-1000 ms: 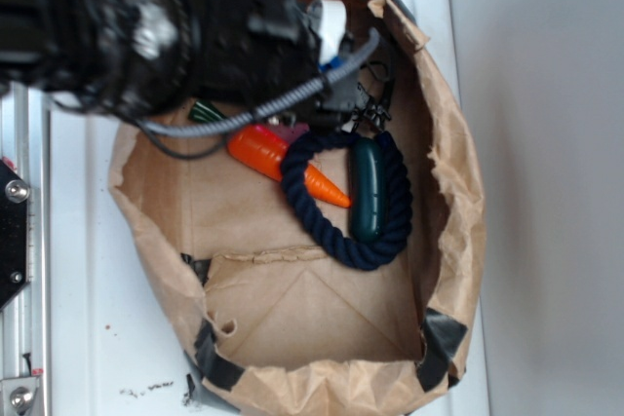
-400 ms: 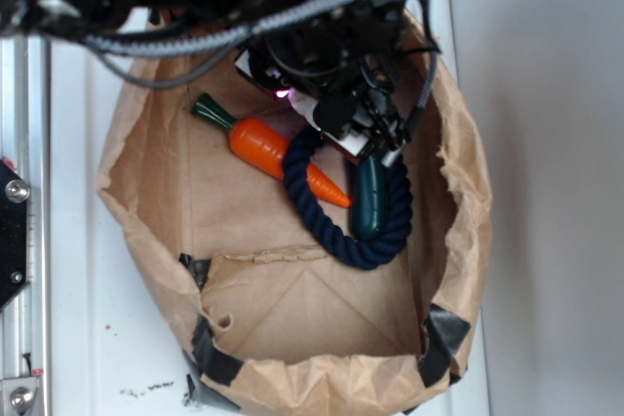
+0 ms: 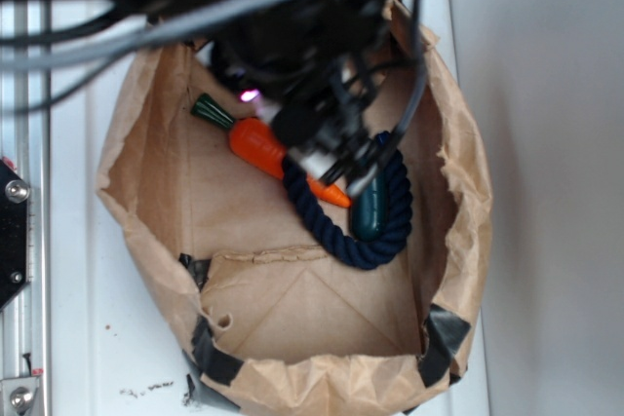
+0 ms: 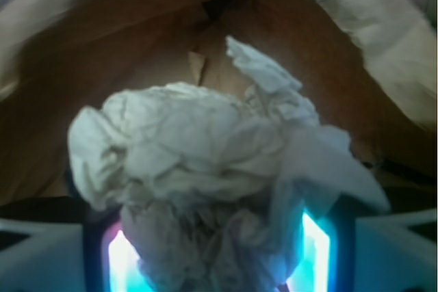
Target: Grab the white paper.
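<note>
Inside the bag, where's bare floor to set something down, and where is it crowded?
Free: the brown paper bag floor between the rope ring and the taped near rim, and left of the toy carrot. Crowded: under the tool, around the carrot, ring and green toy.

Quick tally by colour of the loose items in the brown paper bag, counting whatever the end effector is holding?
Orange: 1, the orange plastic toy carrot
Navy: 1, the dark blue rope ring
Dark green: 1, the dark green capsule-shaped toy
White: 1, the crumpled white paper wad, between the end effector's fingers
Total: 4
</note>
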`<control>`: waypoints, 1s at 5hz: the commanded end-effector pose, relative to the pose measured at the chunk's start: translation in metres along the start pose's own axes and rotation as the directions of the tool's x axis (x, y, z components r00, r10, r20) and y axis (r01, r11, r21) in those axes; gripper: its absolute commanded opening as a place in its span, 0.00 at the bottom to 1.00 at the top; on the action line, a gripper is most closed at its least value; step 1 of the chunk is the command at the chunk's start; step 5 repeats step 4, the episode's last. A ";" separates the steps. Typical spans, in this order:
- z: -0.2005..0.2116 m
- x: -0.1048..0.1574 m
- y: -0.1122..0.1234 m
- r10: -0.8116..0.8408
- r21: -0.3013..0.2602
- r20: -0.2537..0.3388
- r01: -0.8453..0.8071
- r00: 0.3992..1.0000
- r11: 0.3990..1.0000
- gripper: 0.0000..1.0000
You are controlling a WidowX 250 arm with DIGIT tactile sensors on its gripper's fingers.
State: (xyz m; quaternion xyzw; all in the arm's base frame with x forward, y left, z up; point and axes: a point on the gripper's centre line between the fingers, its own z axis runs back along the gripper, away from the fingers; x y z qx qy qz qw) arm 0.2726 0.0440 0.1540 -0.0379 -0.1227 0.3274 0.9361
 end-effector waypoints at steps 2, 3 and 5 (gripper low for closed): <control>0.058 -0.023 0.004 -0.145 -0.029 0.124 0.149 0.982 0.988 0.00; 0.065 -0.029 -0.001 -0.130 -0.057 0.130 0.138 0.983 0.989 0.00; 0.062 -0.022 -0.012 -0.103 -0.057 0.137 0.111 0.985 0.992 0.00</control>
